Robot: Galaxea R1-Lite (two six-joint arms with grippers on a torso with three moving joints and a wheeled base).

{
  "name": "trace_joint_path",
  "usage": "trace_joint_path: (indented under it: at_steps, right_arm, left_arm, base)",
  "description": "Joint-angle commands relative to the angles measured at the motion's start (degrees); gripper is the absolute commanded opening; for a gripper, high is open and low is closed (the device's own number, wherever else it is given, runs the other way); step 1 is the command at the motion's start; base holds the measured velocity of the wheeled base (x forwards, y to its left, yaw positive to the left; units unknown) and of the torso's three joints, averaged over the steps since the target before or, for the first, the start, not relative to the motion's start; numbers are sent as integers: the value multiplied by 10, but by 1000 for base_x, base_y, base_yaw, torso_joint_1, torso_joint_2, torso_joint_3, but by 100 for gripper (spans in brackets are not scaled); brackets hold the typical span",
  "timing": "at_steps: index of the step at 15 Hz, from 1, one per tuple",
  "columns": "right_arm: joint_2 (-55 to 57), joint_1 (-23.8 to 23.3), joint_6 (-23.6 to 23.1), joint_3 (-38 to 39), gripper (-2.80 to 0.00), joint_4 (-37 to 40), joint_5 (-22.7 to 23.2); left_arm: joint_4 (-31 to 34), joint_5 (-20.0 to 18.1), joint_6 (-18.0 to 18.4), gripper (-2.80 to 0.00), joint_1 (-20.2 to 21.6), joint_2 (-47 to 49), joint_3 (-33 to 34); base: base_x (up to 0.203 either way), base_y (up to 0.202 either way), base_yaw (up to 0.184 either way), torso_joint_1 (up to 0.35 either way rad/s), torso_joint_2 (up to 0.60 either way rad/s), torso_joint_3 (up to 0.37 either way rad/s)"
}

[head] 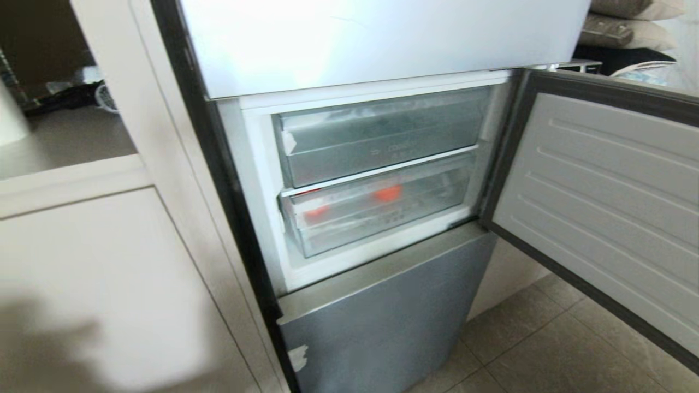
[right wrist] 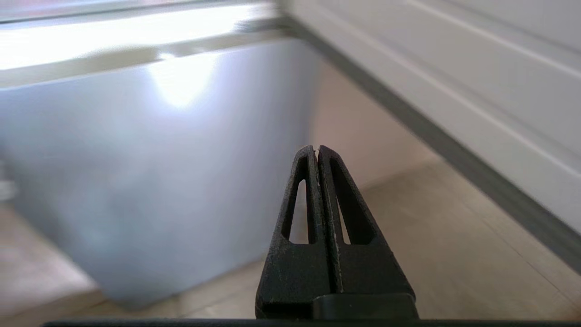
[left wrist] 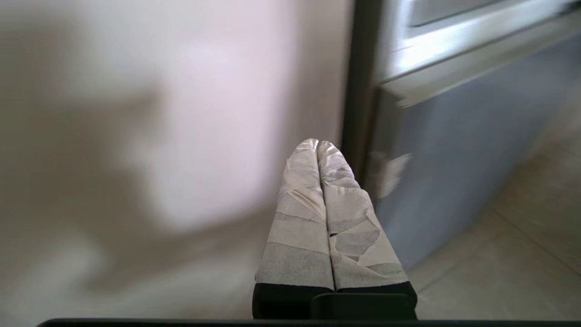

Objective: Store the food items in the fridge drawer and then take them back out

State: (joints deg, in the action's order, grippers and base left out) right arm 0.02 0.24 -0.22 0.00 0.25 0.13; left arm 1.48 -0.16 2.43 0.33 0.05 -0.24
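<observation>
Fridge: I see the middle door (head: 600,202) swung wide open to the right, so I can get at the bins inside. The grey-blue lower door panel (head: 382,305) under it is closed.

Top bin: a clear bin (head: 382,136) w/ faint print on its front sits pushed in. Not the one I want, I think.

Fridge drawer: the fridge drawer (head: 377,210) is the lower clear bin, right under that one. It looks pushed in, its front about even w/ the frame.

Food items: both show as blurry spots thru the plastic. A red one, prob the apple (head: 315,214), is near the drawer's front left corner. An orange one, prob the pumpkin-like fruit (head: 389,192), is farther back, about mid drawer. They sit apart, not touching.

Task stage: my guess is the storing part is done, since both are inside. Taking them back out is left.

Left gripper: the left gripper (left wrist: 317,144) has its taped fingers pressed together, nothing in them. It points at the white cupboard wall (left wrist: 181,113), left of the fridge's lower door.

Right gripper: the right gripper (right wrist: 316,149) is closed tight too, empty. It's low, facing the lower door panel, w/ the open door on its other side.

Next: I'd pull the drawer out first, bc I can't reach the food w/ it in.
</observation>
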Motion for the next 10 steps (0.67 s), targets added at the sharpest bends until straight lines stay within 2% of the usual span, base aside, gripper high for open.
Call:
trace_joint_path:
  at_steps: [1,10]
  right_arm:
    - [-1,0,0,0,-280,0,0]
    - [-1,0,0,0,-280,0,0]
  left_arm:
    - [0,0,0,-280,0,0,0]
    - [0,0,0,-280,0,0,0]
  base:
    - [-2,-13,169,3,2,2]
    - [1,-9,175,3,3,2]
